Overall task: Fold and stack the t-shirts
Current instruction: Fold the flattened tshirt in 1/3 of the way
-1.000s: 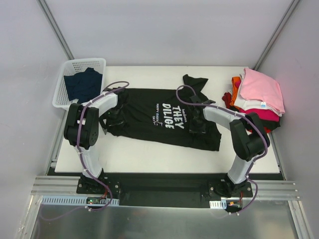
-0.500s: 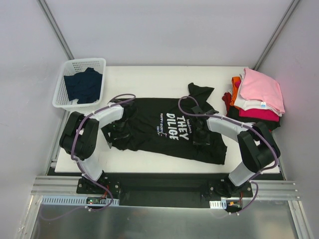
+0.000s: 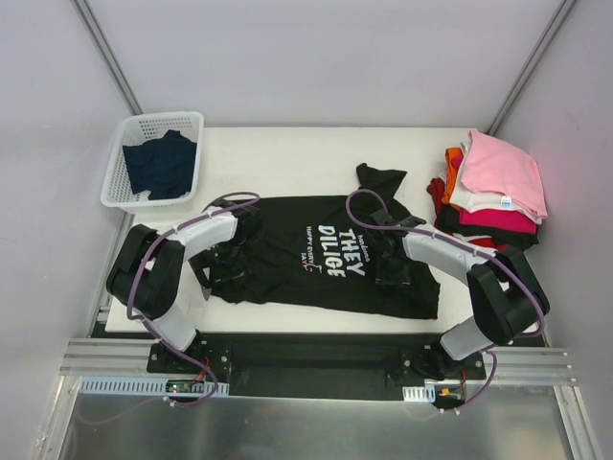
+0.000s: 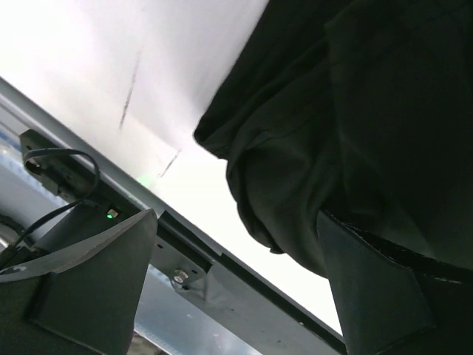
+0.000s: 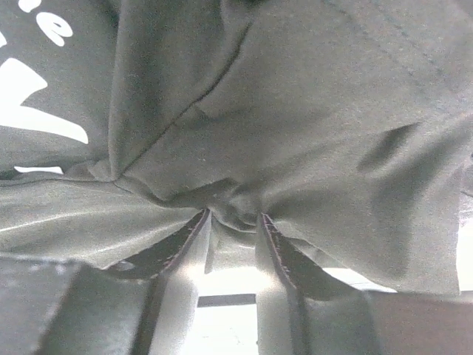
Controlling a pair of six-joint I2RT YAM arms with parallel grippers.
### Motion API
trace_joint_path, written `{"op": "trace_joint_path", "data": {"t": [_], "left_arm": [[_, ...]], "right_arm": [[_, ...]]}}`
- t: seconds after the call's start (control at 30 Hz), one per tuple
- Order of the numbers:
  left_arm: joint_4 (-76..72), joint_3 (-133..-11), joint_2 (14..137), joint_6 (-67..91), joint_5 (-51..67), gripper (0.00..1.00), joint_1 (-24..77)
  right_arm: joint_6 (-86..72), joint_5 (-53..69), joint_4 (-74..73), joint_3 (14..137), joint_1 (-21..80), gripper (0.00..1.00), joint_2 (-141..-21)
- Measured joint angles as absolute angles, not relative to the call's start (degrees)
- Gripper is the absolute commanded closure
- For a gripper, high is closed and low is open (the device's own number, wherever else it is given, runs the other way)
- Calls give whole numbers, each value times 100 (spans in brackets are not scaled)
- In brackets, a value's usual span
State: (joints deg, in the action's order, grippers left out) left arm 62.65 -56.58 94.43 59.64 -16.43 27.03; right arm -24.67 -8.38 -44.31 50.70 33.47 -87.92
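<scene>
I log, left to right: left gripper, jaws wide apart at the left edge of the black t-shirt, spread print-up on the near table for folding; right gripper opening over its right side, probably after pulling it flat; stack far right.

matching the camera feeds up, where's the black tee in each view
Top external: black tee spread flat across the near middle of the table.
Left wrist: tee fills the upper right, its bunched edge over the white table.
Right wrist: tee fills nearly the whole frame.
Shared landmark: white lettering, mid-tee in the top view, upper left in the right wrist view; not in the left wrist view.
</scene>
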Motion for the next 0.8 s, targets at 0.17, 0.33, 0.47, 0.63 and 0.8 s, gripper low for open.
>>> {"op": "trace_joint_path", "data": {"t": [0.17,0.33,0.47,0.63,0.8], "left_arm": [[6473,-5658,9419,5996,-1723,10,2703],[6617,-5647,9415,6064,-1798,10,2703],[6775,-5631,9402,6077,-1909,10,2703],[7054,-5631,9334,6090,-2163,9,2703],[7380,-5739,9198,6134,-2377,9,2703]], "right_arm": [[-2480,-915,-4543,5070,3350,19,-8746],[-2456,-978,-4637,5072,3347,0,-8713],[-2412,-996,-4694,5083,3339,4,-8694],[-2340,-1002,-4729,5168,3284,4,-8694],[-2239,-1004,-4742,5341,3109,4,-8694]]}}
